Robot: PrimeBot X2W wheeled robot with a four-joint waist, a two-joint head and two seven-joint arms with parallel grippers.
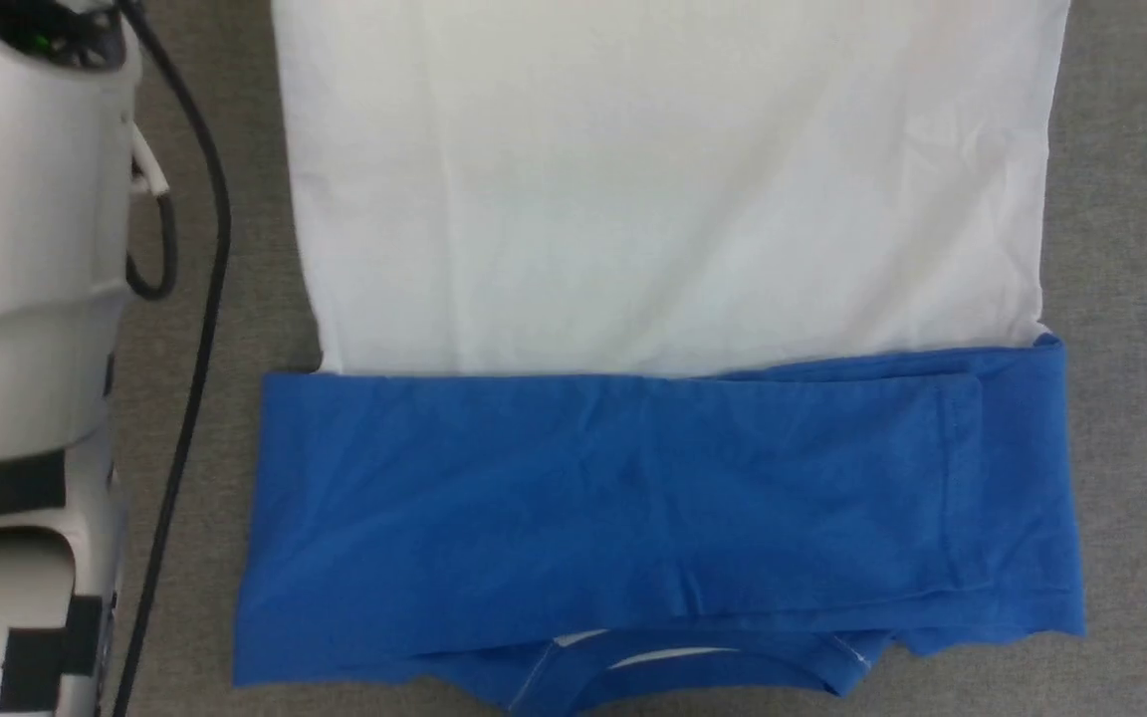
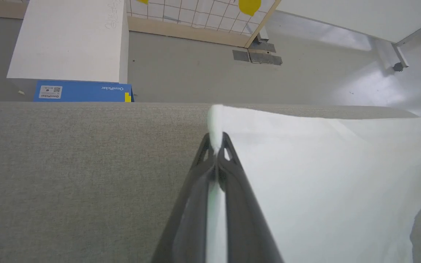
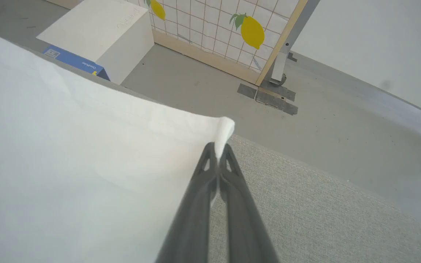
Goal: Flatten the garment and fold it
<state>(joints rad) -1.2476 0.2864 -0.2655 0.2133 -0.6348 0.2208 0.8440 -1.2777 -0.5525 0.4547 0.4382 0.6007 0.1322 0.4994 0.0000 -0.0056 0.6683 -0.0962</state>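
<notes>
The garment [image 1: 673,199] lies partly on the grey table [image 1: 1131,199], white body away from me with its far end held up, blue sleeves folded across the near part. My left pincer [image 2: 216,141] is closed on one far white corner, my right pincer [image 3: 217,149] on the other. The table edge runs just behind both corners. In the head view the far hem is cut off

Counted one garment [image 1: 663,199], mid-frame. Two grippers: left gripper [image 2: 216,138], right gripper [image 3: 217,148], two fingers [image 2: 239,204] each. One white box [image 2: 71,36] and one blue box [image 2: 82,91], upper left. One grid panel [image 3: 210,25], top centre, bore two lemon pictures [image 3: 252,32].
</notes>
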